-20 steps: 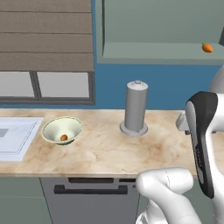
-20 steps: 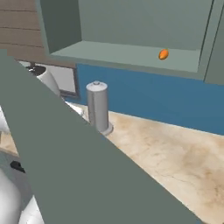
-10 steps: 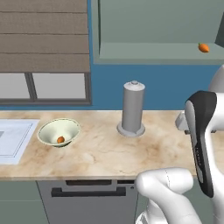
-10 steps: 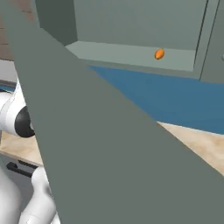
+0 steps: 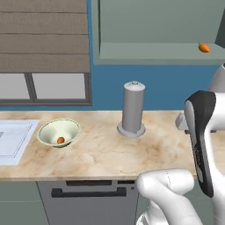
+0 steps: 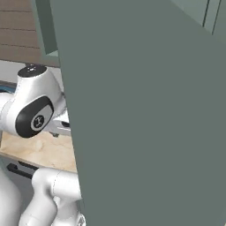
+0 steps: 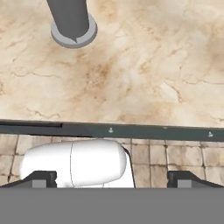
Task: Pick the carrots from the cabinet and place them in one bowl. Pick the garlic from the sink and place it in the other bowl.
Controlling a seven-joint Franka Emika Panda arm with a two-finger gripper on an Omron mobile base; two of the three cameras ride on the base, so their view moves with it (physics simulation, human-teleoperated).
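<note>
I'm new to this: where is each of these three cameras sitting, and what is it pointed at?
Left base view: behind the arm to its left, facing the marble counter, wide cream-green bowl holding an orange carrot, and wall-hung grey-green cabinet; white arm at lower right.
Right base view: behind to the right, facing a grey-green panel close up; arm at left.
Hand view: on the hand, looking down at the counter; dark fingertips wide apart.
Shared: the grey cylinder appears in left and hand views.

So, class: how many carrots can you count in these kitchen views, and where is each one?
2. One carrot lies inside the shallow cream-green bowl on the counter; the other carrot sits on the wall cabinet's shelf, far right. More could be hidden beyond view.
</note>
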